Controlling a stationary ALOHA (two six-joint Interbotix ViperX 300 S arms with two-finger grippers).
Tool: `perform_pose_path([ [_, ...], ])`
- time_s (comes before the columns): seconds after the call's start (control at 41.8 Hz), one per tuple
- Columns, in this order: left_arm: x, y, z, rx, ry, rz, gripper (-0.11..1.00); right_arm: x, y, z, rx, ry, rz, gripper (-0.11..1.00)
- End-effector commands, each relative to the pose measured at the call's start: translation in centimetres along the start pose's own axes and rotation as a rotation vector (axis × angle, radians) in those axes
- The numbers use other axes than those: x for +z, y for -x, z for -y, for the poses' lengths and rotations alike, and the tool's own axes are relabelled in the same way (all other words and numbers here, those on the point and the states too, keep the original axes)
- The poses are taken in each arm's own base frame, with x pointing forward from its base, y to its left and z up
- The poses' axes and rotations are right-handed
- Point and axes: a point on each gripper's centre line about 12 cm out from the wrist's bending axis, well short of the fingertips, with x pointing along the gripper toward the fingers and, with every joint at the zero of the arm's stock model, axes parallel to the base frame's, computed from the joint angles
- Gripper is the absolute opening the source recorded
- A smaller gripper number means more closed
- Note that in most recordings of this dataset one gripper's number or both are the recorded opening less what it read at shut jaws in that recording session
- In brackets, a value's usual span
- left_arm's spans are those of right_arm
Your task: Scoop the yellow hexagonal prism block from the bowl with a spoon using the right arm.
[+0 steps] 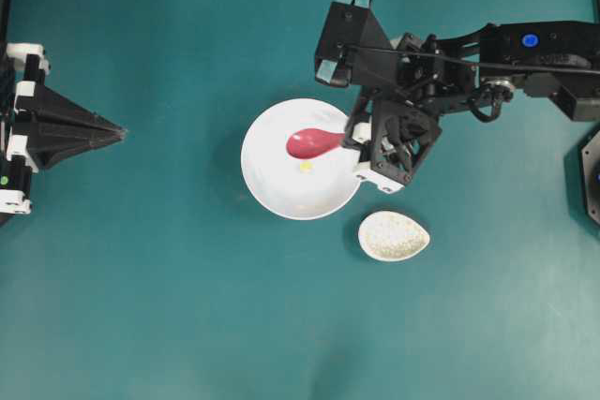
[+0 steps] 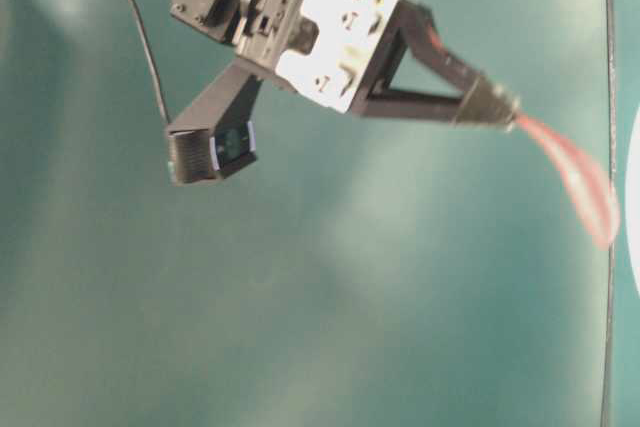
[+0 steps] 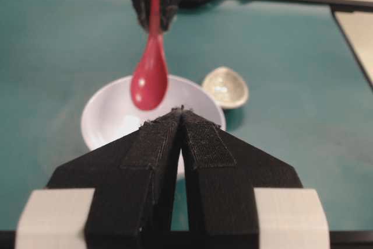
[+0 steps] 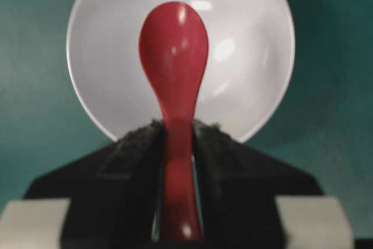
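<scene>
one spoon point(image 4: 175, 56) handle between right jaws

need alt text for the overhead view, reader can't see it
The right gripper holds a red spoon over a white bowl with a small yellow block inside. A speckled spoon rest lies beside the bowl; the left gripper waits shut, far left.

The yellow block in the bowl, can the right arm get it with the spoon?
Probably yes. The right gripper holds the spoon over the bowl, right beside the yellow block, with nothing between them.
</scene>
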Motion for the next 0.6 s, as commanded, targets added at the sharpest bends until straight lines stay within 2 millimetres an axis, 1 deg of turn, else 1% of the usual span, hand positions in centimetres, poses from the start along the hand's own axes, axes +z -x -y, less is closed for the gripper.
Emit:
perform_pose_path([
  [0.0, 0.1, -0.2, 0.0, 0.000, 0.000, 0.002, 0.01, 0.4, 1.3, -0.3, 0.009, -0.002, 0.015, 0.23],
  [0.191, 0.1, -0.2, 0.0, 0.000, 0.002, 0.002, 0.01, 0.2, 0.6, -0.3, -0.002, -0.004, -0.041, 0.23],
  [0.43, 0.1, -0.2, 0.0, -0.002, 0.001, 0.000, 0.01, -0.2, -1.7, 0.0, -0.024, -0.012, -0.145, 0.23],
  [0.574, 0.1, -0.2, 0.0, -0.002, 0.000, 0.000, 0.01, -0.3, -2.5, 0.1, -0.033, -0.013, -0.187, 0.23],
])
